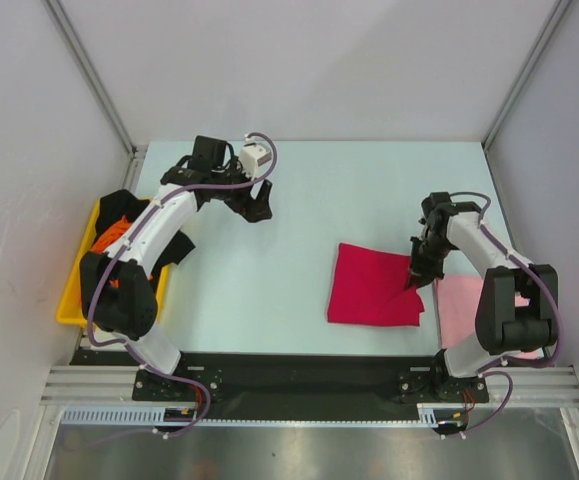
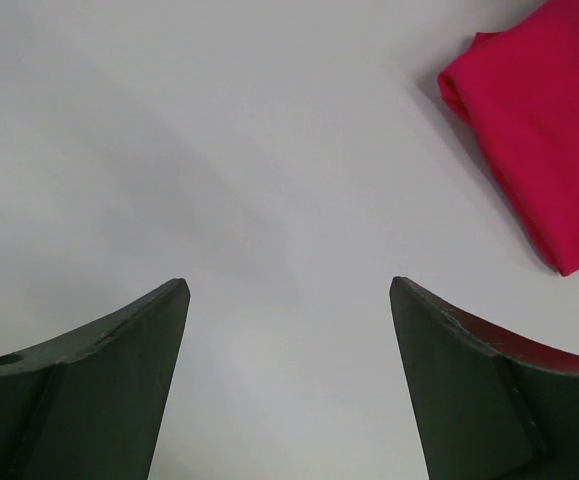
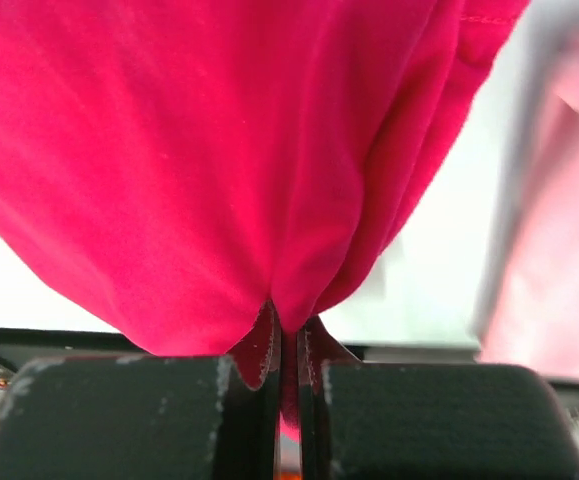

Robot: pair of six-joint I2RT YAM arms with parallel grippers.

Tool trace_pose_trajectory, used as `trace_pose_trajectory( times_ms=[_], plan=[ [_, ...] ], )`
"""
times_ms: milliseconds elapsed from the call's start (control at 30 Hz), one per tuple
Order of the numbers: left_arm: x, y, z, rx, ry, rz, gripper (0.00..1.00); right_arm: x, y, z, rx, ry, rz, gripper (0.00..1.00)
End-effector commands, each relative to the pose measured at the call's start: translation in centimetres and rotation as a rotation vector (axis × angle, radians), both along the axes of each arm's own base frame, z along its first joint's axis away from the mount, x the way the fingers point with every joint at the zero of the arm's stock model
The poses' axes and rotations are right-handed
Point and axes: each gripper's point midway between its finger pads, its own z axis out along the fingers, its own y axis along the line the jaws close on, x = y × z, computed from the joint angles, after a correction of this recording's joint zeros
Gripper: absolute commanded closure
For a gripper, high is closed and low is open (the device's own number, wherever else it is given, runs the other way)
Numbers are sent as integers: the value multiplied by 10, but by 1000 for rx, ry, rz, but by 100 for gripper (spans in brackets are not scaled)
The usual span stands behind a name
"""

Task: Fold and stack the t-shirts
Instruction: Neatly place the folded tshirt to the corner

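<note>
The right gripper (image 1: pixel 416 279) is clamped shut on the right edge of the crimson red t-shirt (image 1: pixel 369 285); in the right wrist view the cloth bunches into the narrow slit between its fingers. That shirt lies folded into a rough square on the desk (image 1: pixel 299 190), right of centre and toward the near edge. Just beside it, the pale pink t-shirt (image 1: pixel 459 305) lies flat by the desk's right edge, partly hidden under the right arm.

The left gripper (image 1: pixel 259 208) hangs over bare desk toward the far left corner, jaws spread wide with nothing between them, well apart from the crimson shirt. At the left edge a yellow tray (image 1: pixel 72 295) holds the orange t-shirt (image 1: pixel 114 232) and the black t-shirt (image 1: pixel 176 250), the black one spilling over the tray's right rim beneath the left arm.
</note>
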Motion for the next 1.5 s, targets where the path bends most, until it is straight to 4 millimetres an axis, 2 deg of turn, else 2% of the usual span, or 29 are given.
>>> trace_pose_trajectory(
  times_ms=[0, 233, 300, 400, 567, 833, 1033, 1067, 1133, 1333, 1467],
  plan=[
    [1, -5, 27, -39, -92, -45, 12, -18, -17, 19, -77, 53, -11, 100],
    [8, -9, 39, -68, -122, -60, 12, -21, -58, 47, -308, 112, -13, 100],
    [10, -8, 41, -75, -126, -58, 12, -17, -55, 52, -292, 95, -16, 100],
    [13, -7, 45, -91, -131, -59, 12, -22, -49, 59, -280, 107, -5, 100],
    [19, -4, 52, -113, -134, -57, 12, -45, -67, 66, -357, 153, -38, 100],
    [24, -4, 63, -142, -140, -68, 12, -53, -81, 79, -401, 137, -98, 100],
    [26, -3, 62, -141, -137, -79, 12, -65, -90, 82, -437, 110, -143, 100],
    [26, -3, 61, -138, -132, -79, 12, -68, -103, 84, -439, 114, -223, 100],
    [28, -2, 61, -136, -134, -81, 12, -75, -113, 87, -434, 102, -296, 100],
    [29, -4, 56, -136, -119, -95, 12, -78, -115, 89, -348, 102, -352, 100],
    [33, -3, 53, -135, -117, -96, 12, -81, -123, 90, -341, 100, -410, 100]
  ],
)
